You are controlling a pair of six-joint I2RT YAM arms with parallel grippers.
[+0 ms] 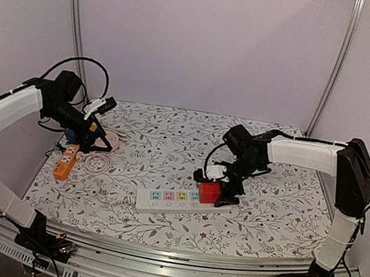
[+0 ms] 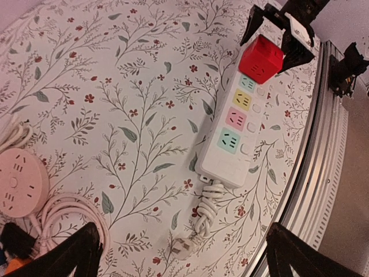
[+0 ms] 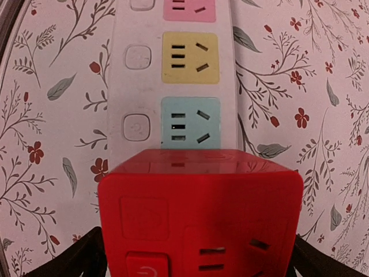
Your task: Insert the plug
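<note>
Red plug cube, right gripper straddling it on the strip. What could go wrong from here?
1. The right gripper flanks the red cube with little room, so a skewed retreat could catch it and tilt it or pull it out.
2. The white power strip lies loose on the cloth, so any snag may drag it.
3. Seating is unconfirmed: no view shows the cube's base.
</note>
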